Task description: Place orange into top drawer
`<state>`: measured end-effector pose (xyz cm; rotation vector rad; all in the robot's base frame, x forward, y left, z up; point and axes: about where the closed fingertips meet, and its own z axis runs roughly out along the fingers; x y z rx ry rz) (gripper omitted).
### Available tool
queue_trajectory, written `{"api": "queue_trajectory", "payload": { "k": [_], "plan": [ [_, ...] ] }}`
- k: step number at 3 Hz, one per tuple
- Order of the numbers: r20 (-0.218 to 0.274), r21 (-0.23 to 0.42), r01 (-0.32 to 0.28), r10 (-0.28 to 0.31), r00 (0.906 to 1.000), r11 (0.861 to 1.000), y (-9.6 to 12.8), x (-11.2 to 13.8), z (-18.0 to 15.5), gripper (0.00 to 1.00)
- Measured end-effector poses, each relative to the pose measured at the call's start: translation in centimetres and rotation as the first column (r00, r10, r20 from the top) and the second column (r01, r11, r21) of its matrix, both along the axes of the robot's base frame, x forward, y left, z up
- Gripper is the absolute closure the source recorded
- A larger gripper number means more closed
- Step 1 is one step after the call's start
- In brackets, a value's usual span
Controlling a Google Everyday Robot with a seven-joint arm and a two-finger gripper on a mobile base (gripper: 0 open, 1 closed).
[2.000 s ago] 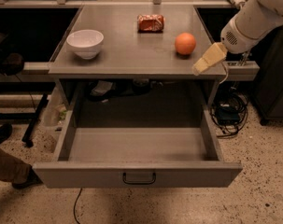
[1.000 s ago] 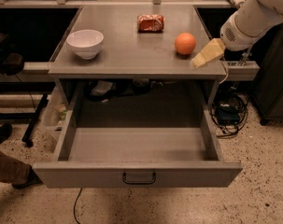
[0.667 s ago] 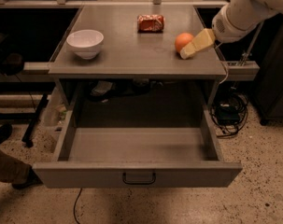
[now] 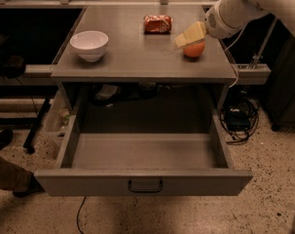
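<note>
The orange [image 4: 194, 49] sits on the right part of the grey tabletop [image 4: 132, 55], near its right edge. My gripper [image 4: 187, 36], cream-coloured on a white arm that comes in from the upper right, hangs just over the orange's top left and hides part of it. The top drawer [image 4: 144, 180] is pulled fully open below the tabletop. It is empty, and its flat front panel has a small dark handle [image 4: 145, 186] at centre.
A white bowl [image 4: 89, 45] stands at the tabletop's left. A red soda can lies on its side at the back centre, close to the gripper. Cables [image 4: 237, 121] lie on the floor at right. A person's leg and shoe [image 4: 8, 177] are at lower left.
My gripper has moved left and up the table, from beside the orange's right side to over its top left. The orange, the bowl and the drawer have not moved.
</note>
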<state>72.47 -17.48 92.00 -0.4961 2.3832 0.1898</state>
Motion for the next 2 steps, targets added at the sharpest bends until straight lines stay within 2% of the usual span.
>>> {"api": "queue_trajectory", "payload": {
  "k": [2],
  "plan": [
    [0.018, 0.084, 0.015, -0.017, 0.9997, 0.996, 1.3, 4.1, -2.8, 0.0]
  ]
}}
